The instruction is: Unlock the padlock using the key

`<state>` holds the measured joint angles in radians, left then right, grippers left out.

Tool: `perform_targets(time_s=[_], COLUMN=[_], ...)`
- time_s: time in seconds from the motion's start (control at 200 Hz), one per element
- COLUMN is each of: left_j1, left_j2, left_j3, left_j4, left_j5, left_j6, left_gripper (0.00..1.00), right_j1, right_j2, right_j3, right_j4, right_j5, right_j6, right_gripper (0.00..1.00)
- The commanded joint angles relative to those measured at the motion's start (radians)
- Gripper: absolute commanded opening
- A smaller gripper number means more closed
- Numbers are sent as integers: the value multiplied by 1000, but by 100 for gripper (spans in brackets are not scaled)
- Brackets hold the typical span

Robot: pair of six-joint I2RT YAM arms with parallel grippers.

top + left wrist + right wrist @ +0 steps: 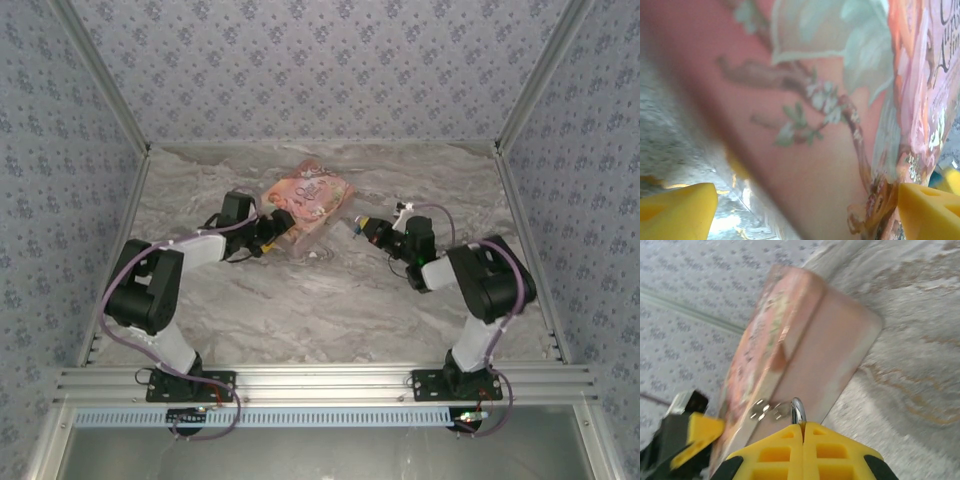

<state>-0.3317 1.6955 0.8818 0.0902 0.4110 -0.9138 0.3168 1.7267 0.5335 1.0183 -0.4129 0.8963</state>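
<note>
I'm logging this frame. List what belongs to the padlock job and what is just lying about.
Job: silvery loop, probably the padlock's shackle, pinched in the shut right gripper; small rings beside it.
Lying about: pink box, straddled by the open left gripper.

Both arms (205, 248) are black-jointed with white links, trailing lilac cables (106, 300); the fingertips (775, 452) are yellow, recessed plastic
</note>
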Motion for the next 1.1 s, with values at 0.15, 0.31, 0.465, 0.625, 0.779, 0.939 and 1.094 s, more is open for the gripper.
perform_targets(time_s=[0.15, 0.31, 0.465, 0.625, 0.779, 0.939, 1.094], left_j1=[28, 35, 55, 90, 142, 146, 155], left_j2=[-105, -164, -222, -335, -500, -709, -822], left_j3=[37, 68, 68, 21, -72, -281, -448], left_j4=[-173, -229, -249, -273, -266, -87, 61], left_j5=[-66, -87, -97, -173, -333, -679, -849], left_j6=[124, 155, 174, 212, 272, 428, 572], left_gripper=[99, 100, 99, 99, 99, 99, 99], right_j1=[130, 187, 165, 69, -87, -198, -365], right_j2=[-222, -171, -206, -336, -482, -631, -647], right_j3=[20, 16, 5, 31, 61, 31, -76], right_j4=[-697, -725, -708, -861, -999, -1005, -811], right_j5=[-94, -126, -83, -19, 74, 327, 374], right_j6=[-258, -238, -234, -362, -520, -695, -742], right_gripper=[0, 10, 38, 51, 58, 81, 93])
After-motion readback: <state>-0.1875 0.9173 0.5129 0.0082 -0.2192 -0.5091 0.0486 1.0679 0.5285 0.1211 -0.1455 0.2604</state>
